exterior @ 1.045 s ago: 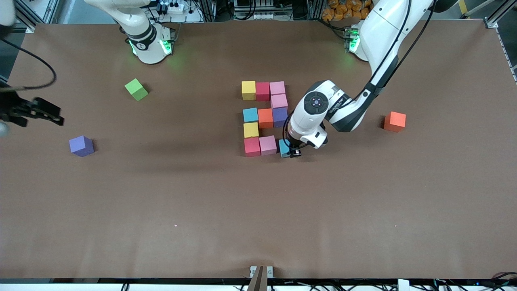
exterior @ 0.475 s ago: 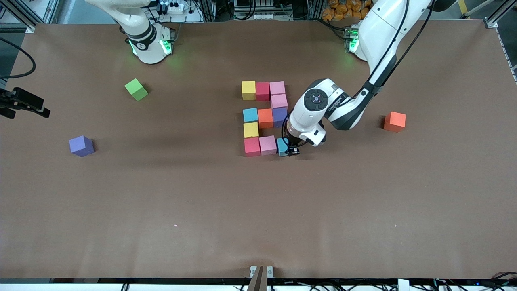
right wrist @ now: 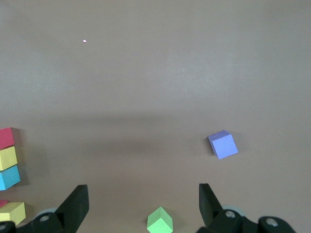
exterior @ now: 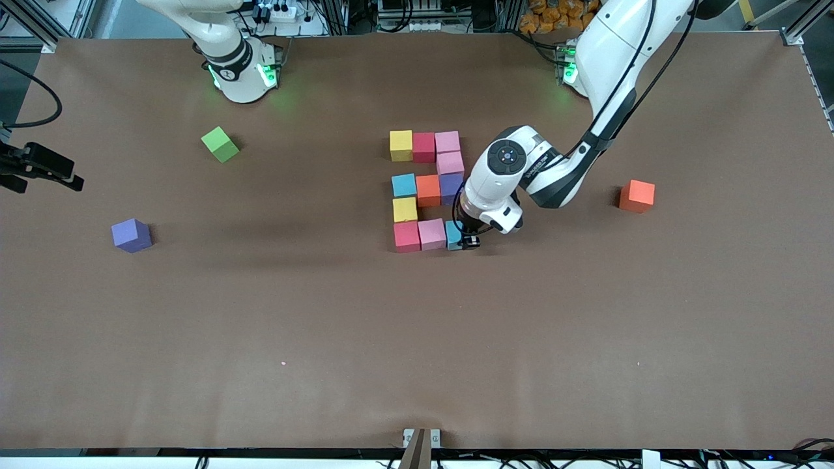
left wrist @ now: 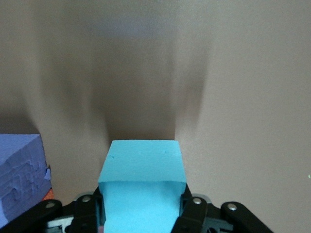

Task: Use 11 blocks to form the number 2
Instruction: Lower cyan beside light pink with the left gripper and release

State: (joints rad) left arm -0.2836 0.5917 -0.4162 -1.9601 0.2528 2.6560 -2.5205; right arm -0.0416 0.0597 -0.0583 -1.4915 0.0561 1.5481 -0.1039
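The number 2 [exterior: 428, 190] of coloured blocks lies mid-table. Its row nearest the front camera holds a red block [exterior: 406, 236] and a pink block [exterior: 432, 233]. My left gripper [exterior: 466, 242] is shut on a light blue block [exterior: 454, 235] right beside that pink one, low at the table. In the left wrist view the light blue block [left wrist: 143, 167] sits between the fingers of the left gripper [left wrist: 143, 208], with the purple block [left wrist: 19, 170] alongside. My right gripper [exterior: 45, 170] hangs open and empty over the right arm's end of the table; it shows as the right gripper [right wrist: 141, 204].
A loose purple cube [exterior: 131, 235] and a green cube [exterior: 220, 144] lie toward the right arm's end, seen too as purple cube [right wrist: 223, 144] and green cube [right wrist: 160, 221]. A loose orange cube [exterior: 636, 196] lies toward the left arm's end.
My left gripper has slid the light blue block a little closer to the pink block. The right gripper has drawn back toward its end of the table.
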